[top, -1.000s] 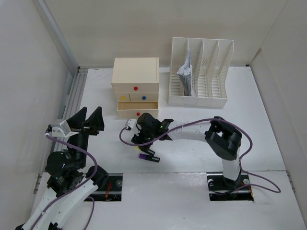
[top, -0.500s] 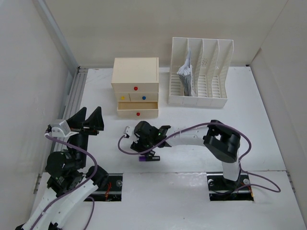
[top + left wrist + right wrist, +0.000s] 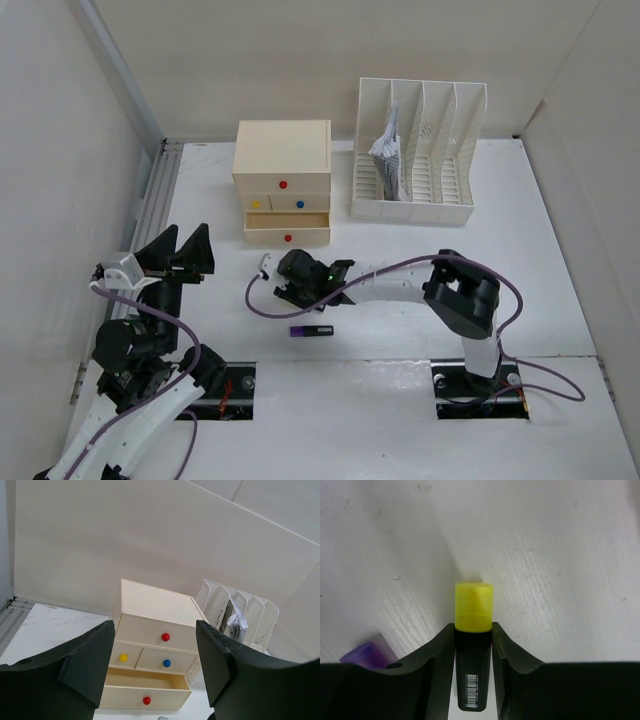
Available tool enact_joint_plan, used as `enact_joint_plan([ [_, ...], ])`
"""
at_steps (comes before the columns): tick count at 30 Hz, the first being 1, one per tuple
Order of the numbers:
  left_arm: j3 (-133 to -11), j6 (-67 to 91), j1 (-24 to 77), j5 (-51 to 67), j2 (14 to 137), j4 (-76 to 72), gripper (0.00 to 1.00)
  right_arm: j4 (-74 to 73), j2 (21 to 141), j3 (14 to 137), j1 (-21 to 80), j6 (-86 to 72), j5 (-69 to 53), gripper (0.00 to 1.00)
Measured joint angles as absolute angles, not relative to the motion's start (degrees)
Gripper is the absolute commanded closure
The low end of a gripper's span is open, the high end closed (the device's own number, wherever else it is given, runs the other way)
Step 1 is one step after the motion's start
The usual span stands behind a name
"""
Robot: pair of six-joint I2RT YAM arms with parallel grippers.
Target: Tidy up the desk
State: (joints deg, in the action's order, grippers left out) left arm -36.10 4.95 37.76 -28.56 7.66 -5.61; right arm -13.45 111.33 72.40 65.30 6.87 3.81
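Note:
The white desk [image 3: 560, 250] holds a purple highlighter [image 3: 311, 330] lying near the front edge. My right gripper [image 3: 297, 286] is low over the desk just behind it. In the right wrist view the gripper [image 3: 473, 642] is shut on a black highlighter with a yellow cap [image 3: 474, 609], and the purple cap [image 3: 367, 654] shows at the lower left. My left gripper [image 3: 185, 250] is open and empty, raised at the left. In the left wrist view it [image 3: 155, 670] faces the drawer box.
A cream four-drawer box [image 3: 282, 160] stands at the back, its bottom drawer [image 3: 287, 228] pulled open and looking empty in the left wrist view [image 3: 147, 680]. A white slotted file rack [image 3: 420, 150] with crumpled papers [image 3: 388, 150] stands to its right. Walls enclose the desk.
My right gripper dipped down over the highlighters near the front, then drew back a little toward the drawer box. The purple highlighter now lies uncovered. The left arm has barely moved.

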Motion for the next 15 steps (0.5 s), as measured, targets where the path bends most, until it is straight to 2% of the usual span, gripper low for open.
enact_joint_plan([
  [9,-36.1,5.0,37.8,-28.6,7.6,-5.6,0.37,-14.5,111.0,82.5,64.4,16.6,9.1,1.00],
  [15,-36.1,5.0,37.8,-28.6,7.6,-5.6,0.37,-14.4,110.5,91.7,59.7,21.4,11.2,1.00],
])
